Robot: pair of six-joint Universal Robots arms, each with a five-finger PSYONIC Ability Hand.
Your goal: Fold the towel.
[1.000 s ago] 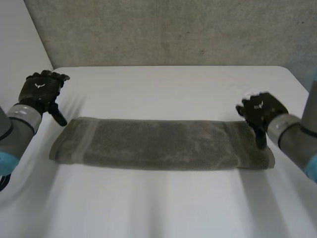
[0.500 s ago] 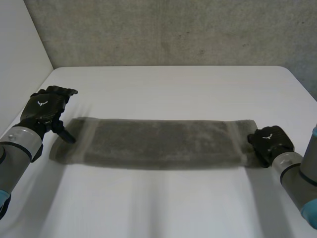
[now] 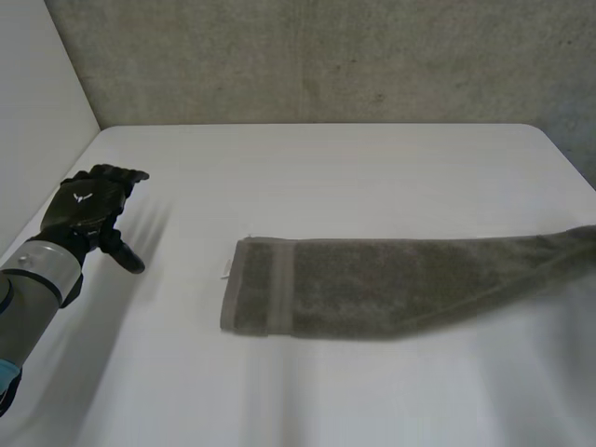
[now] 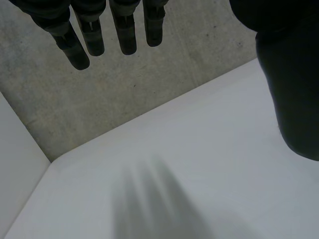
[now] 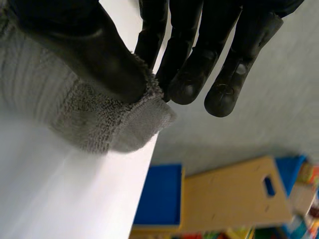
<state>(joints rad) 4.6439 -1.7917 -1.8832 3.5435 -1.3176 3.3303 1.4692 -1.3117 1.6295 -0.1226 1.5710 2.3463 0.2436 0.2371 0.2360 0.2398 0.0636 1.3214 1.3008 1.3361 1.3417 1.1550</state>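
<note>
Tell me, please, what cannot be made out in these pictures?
Head view: the towel's right end is cut off by the picture's edge.
Right wrist view: the right hand's thumb covers the pinched spot; corner or edge, unclear.
Head view: the towel's layer count is hidden by its top layer.

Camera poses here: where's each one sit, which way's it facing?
Head: between and behind the arms, looking down at white table and grey-green terry towel; left hand, forearm show.
Left wrist: on left arm, facing across the table to the grey wall; open left hand shows.
Right wrist: on right arm, facing past the table's edge; right hand pinches the towel's end.
Shared: head and right wrist both see the towel.
</note>
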